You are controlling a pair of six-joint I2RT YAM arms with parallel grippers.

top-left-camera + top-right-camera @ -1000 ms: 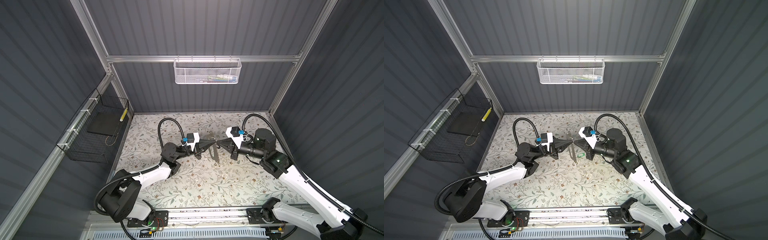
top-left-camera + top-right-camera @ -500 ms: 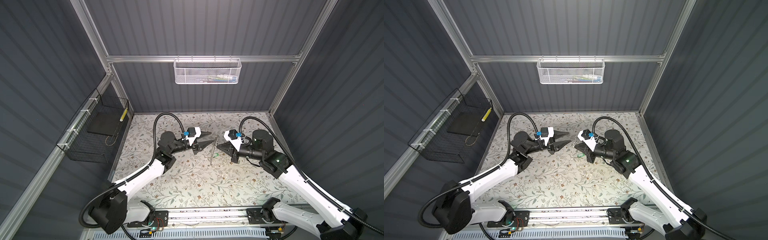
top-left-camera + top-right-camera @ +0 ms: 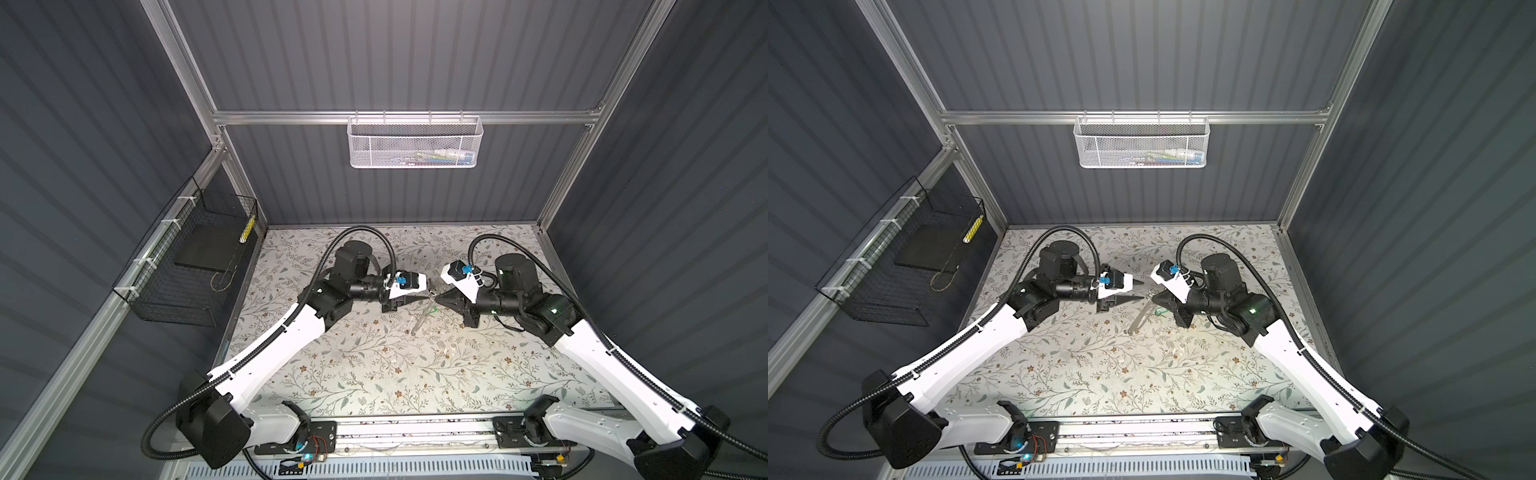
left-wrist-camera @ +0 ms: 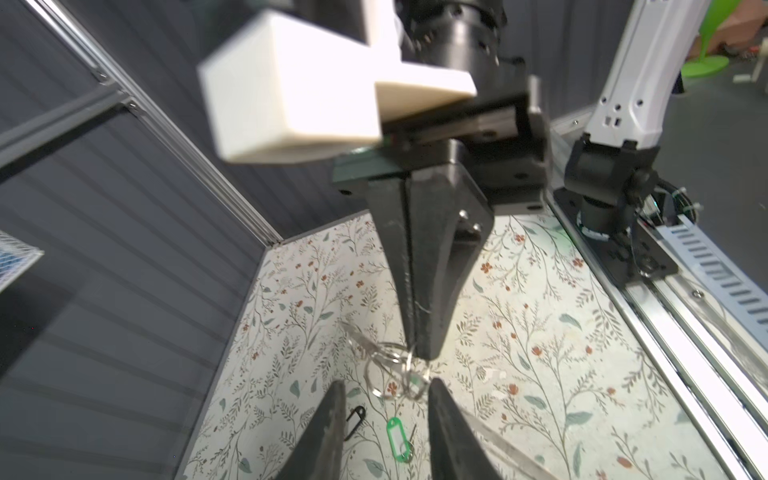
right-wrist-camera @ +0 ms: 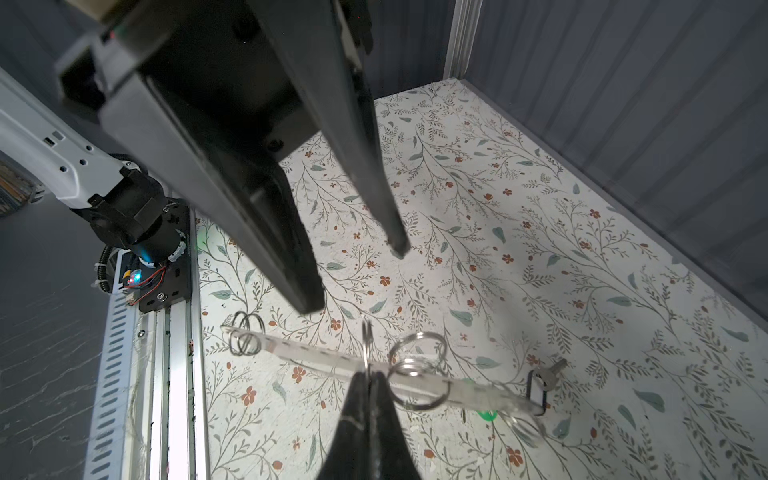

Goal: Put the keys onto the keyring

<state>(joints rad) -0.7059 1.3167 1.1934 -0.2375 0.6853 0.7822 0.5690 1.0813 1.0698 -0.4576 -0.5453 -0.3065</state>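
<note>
Robot work cell from above, read as a clock with 6 at the front rail (image 3: pixel 415 428) and 12 at the back wall.

Two white arms rise from 7 and 5 o'clock, cross a floral table (image 3: pixel 374 374) and meet just past centre, toward 12. The left gripper (image 3: pixel 1141 290) has its jaws spread, with nothing between them. Facing it, the right gripper (image 4: pixel 417 349) has its jaws pressed together on a thin steel ring (image 5: pixel 365 336), held clear of the table. More rings and a clear strip (image 5: pixel 316 357) hang with it.

The keyring (image 4: pixel 395 432) is the set of steel rings in the right gripper. A green tag with a small ring lies flat on the table below the two tips, and neither gripper holds it. A key (image 5: pixel 555 371) on a black loop lies just beside it on the 12 o'clock side.

Further off, a black wire basket (image 3: pixel 187 266) hangs at 9 o'clock and a white mesh basket (image 3: pixel 413 143) at 12.

The green tag looks very light. The tag is probably hard, smooth plastic, and the ring stiff, springy and slippery. Pinching the tag by its long edges seems safest, since that leaves the ring free for threading.

In both top views the green tag is only a speck beside the right gripper. The strip is see-through and hard to trace. I cannot count the hanging rings or tell how they link together.
</note>
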